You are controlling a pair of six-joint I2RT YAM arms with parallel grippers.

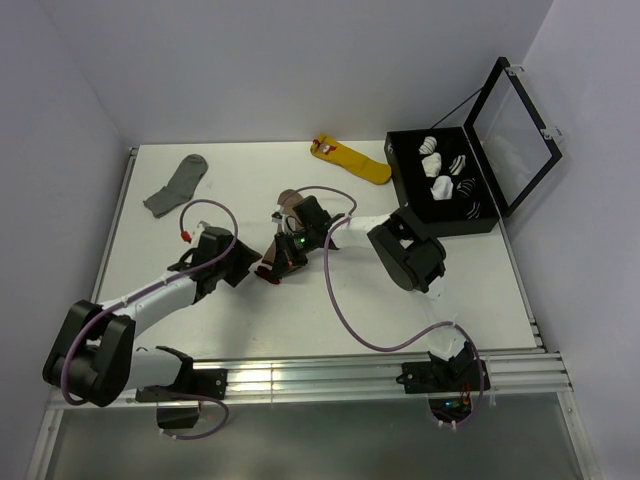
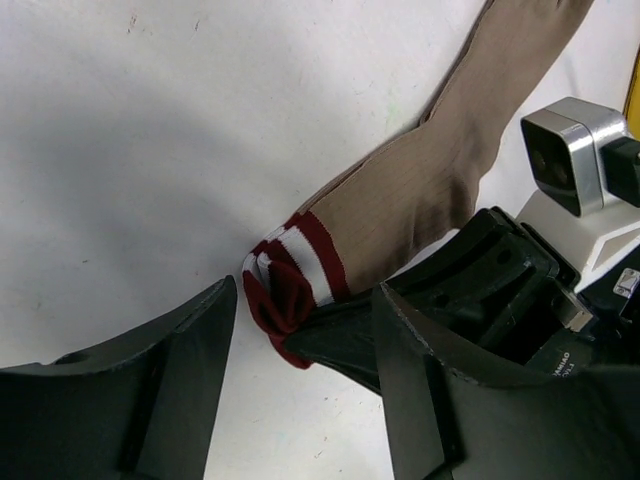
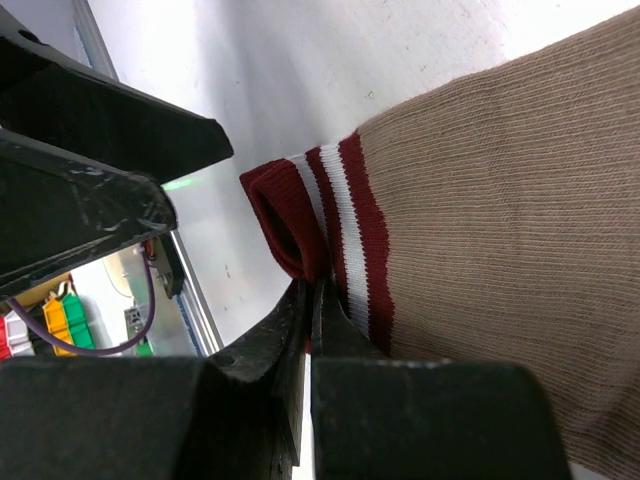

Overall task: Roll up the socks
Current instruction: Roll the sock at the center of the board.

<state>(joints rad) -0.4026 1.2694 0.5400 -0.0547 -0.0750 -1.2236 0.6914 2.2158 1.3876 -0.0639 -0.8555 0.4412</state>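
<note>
The sock cuff [image 3: 325, 215], pinched by the closed right claw [image 3: 312, 300], should be caught squarely between the jaws of the part-open left claw [image 2: 305, 300].

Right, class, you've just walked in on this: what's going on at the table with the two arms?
Two robot arms are working on a tan sock with a red and white striped cuff. The right claw is shut on the cuff. The left claw stands open, its jaws still short of that end. The sock lies flat on the table, not yet rolled. A grey sock and a yellow sock lie farther back, untouched.
</note>
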